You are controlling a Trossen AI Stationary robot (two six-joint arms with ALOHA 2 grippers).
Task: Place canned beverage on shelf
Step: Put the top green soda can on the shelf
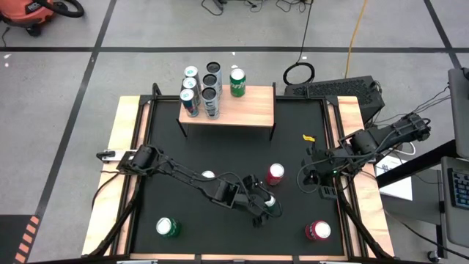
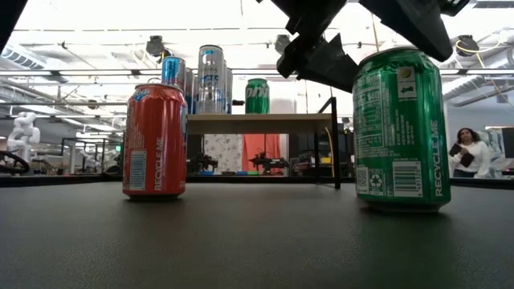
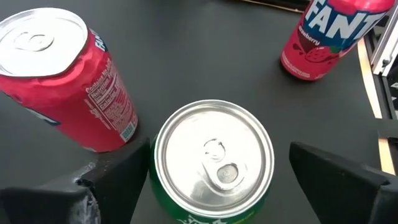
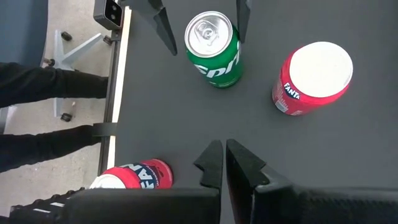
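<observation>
On the black desk (image 1: 183, 154) the left pincer (image 1: 265, 209) stood spread wide around a green can (image 3: 213, 163), one finger (image 3: 115, 180) on each side of it and neither seen to touch; that can stood upright on the near part of the desk, well apart from the shelf (image 1: 245, 111). Just beside the green can, toward the shelf, stood a red can (image 1: 275, 174), close to the left finger. The right pincer (image 1: 311, 178) hung closed and empty above the desk, beside that red can on the side away from the left arm. Nearer the front edge than the green can stood a Fanta can (image 1: 318, 231) and, far off to the other side, a second green can (image 1: 168, 227). A small yellow scrap (image 1: 308, 137) lay between the right pincer and the shelf. The shelf stood at the far edge, carrying a cluster of tall cans (image 1: 201, 89) at one end and a green can (image 1: 237, 81) beside them, with bare wood on the rest. In the low view the arms were cut off at the top and the shelf's cans hid one another. Beyond the desk lay grey floor with black lines, a yellow cable (image 1: 355, 33), and a person (image 2: 467, 152) in the room.
</observation>
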